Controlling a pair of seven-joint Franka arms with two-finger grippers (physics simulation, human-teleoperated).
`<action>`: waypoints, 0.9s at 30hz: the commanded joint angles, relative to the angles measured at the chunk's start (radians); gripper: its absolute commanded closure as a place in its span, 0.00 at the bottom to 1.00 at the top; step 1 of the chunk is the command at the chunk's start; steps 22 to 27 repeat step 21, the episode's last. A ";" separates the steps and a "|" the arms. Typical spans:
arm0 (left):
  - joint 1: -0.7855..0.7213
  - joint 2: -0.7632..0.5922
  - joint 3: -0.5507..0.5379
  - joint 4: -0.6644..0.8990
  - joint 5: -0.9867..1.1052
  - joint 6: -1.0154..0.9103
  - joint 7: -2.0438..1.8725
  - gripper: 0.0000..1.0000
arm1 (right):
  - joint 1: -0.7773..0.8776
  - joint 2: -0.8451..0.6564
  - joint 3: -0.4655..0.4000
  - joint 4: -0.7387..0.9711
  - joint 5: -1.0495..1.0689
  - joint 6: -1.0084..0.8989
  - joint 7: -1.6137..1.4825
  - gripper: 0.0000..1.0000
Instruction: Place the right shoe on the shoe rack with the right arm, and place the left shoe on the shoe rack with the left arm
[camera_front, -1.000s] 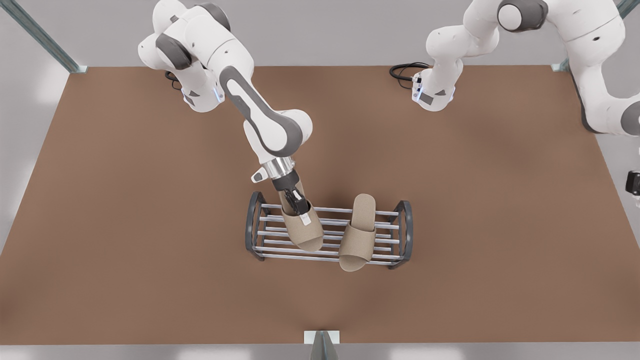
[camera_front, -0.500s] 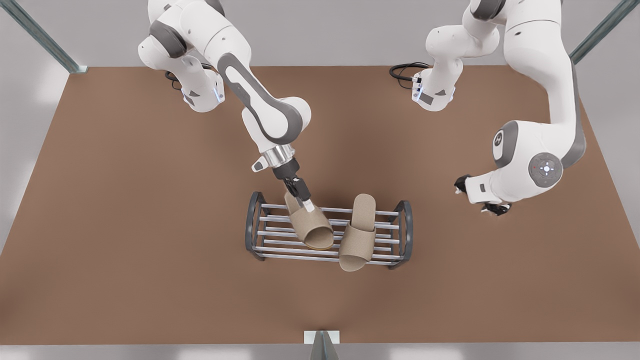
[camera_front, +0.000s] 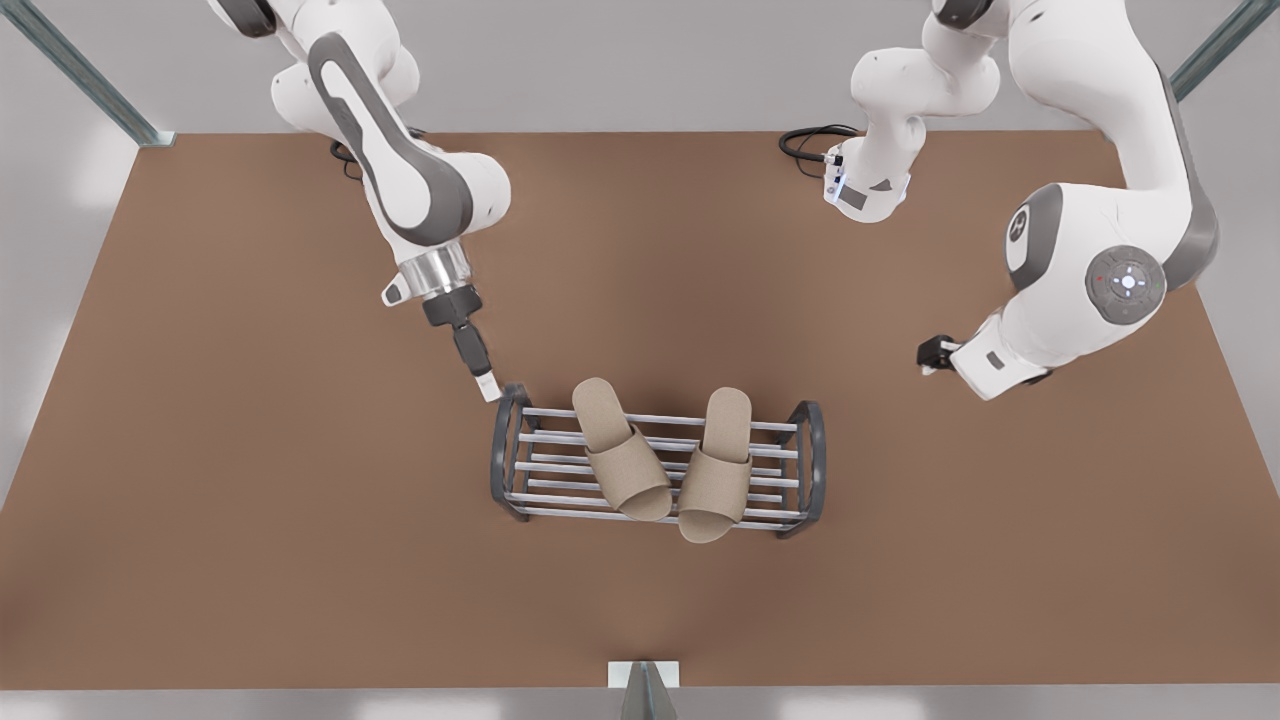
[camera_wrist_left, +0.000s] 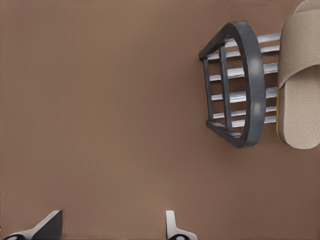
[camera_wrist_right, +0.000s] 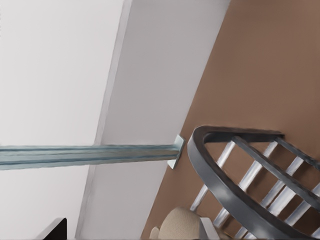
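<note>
Two beige slippers lie side by side on the shoe rack (camera_front: 510, 450). The right shoe (camera_front: 620, 455) is toward the front view's left and the left shoe (camera_front: 718, 470) toward its right. My right gripper (camera_front: 487, 387) hangs open and holds nothing, just off the rack's end frame (camera_wrist_right: 225, 170) on the front view's left; its wrist view catches that shoe's toe (camera_wrist_right: 180, 225). My left gripper (camera_front: 935, 352) waits open over bare table on the front view's right. Its fingertips (camera_wrist_left: 172, 227) are spread wide, with the other end frame (camera_wrist_left: 250, 85) and the left shoe (camera_wrist_left: 300, 90) beyond.
The brown table (camera_front: 250, 500) stretches wide around the rack. A black cable (camera_front: 810, 140) coils by an arm base at the back. Metal posts stand at the back corners, and a bracket with a beam (camera_front: 643, 675) sits at the front edge.
My right gripper let go of the right shoe and drew back up and toward the front view's left. The shoe settled flat on the rack. The left arm rose slightly.
</note>
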 joint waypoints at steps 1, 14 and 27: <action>-0.013 0.002 0.013 0.012 -0.002 -0.054 -0.257 0.00 | -0.090 -0.042 -0.004 -0.107 -0.304 -0.310 -0.024 0.04; -0.042 -0.003 0.013 0.020 -0.004 -0.058 -0.265 0.00 | -0.399 0.006 -0.239 0.226 -2.159 -1.719 0.680 0.00; -0.042 -0.003 0.013 0.021 -0.005 -0.066 -0.263 0.00 | -0.378 0.155 -0.270 0.448 -2.158 -1.799 0.683 0.00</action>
